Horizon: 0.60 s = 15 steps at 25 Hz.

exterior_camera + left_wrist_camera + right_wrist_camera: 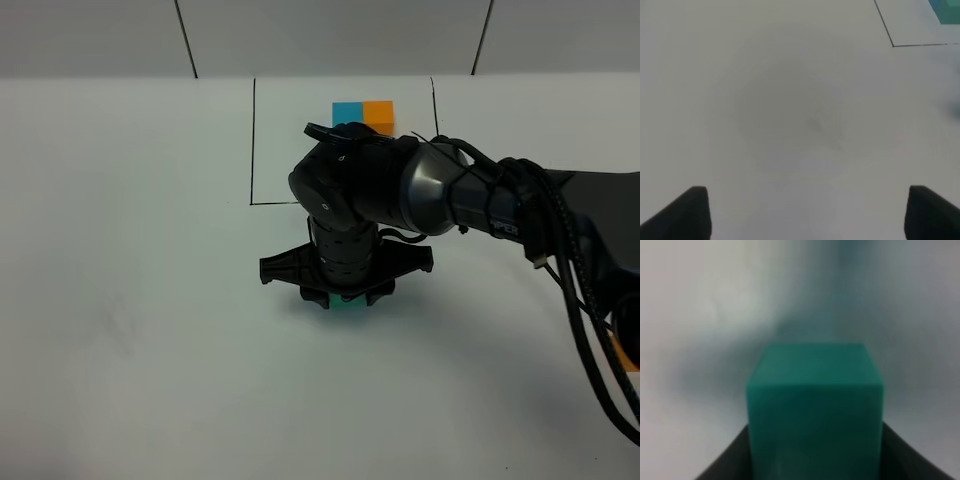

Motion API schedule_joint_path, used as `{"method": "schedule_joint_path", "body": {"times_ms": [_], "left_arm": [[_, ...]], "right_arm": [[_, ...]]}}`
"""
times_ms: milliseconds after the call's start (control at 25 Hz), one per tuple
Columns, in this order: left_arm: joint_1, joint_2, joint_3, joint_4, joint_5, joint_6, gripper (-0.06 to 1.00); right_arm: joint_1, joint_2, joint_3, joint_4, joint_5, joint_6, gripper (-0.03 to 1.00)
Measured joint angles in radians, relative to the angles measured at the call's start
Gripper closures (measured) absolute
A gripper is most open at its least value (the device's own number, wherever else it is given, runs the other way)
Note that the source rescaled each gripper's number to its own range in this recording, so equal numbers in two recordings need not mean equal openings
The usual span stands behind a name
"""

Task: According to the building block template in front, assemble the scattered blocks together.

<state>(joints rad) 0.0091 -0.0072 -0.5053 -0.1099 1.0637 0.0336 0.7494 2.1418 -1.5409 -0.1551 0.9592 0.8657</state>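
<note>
The white table (120, 300) is filling the high view. The right arm (470, 195) is reaching in from the right and across the middle, its wrist bending straight down. Behind it, the black-line frame (253, 140) is marking out a rectangle on the table, and the arm is covering its near right part. Inside the frame, at the far side, the template (362, 113) is sitting. Its blue cube (347, 111) and orange cube (380, 113) are touching side by side, blue on the left. The arm is hiding whatever lies just nearer.

The right gripper (347, 298) is pointing down at the table, nearer than the frame and outside it. It is gripping the teal cube (350, 309), which is filling the gap between the two dark fingers (725, 460) in the right wrist view. Whether the cube is resting on the table or hanging just above it cannot be told.

The left gripper (807, 190) is showing only in its own wrist view. Its jaws are standing wide apart and holding nothing, with bare table between them and a corner of the frame lying ahead.

At the high view's right edge, a small orange patch (626, 355) is peeking out behind the arm's cables. What it is cannot be told.
</note>
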Motion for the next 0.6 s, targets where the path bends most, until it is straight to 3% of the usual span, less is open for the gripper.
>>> {"method": "schedule_joint_path", "body": {"times_ms": [600], "left_arm": [[0.000, 0.000, 0.000, 0.000, 0.000, 0.000, 0.26]], "right_arm": [[-0.042, 0.081, -0.053, -0.019, -0.014, -0.019, 0.96]]}}
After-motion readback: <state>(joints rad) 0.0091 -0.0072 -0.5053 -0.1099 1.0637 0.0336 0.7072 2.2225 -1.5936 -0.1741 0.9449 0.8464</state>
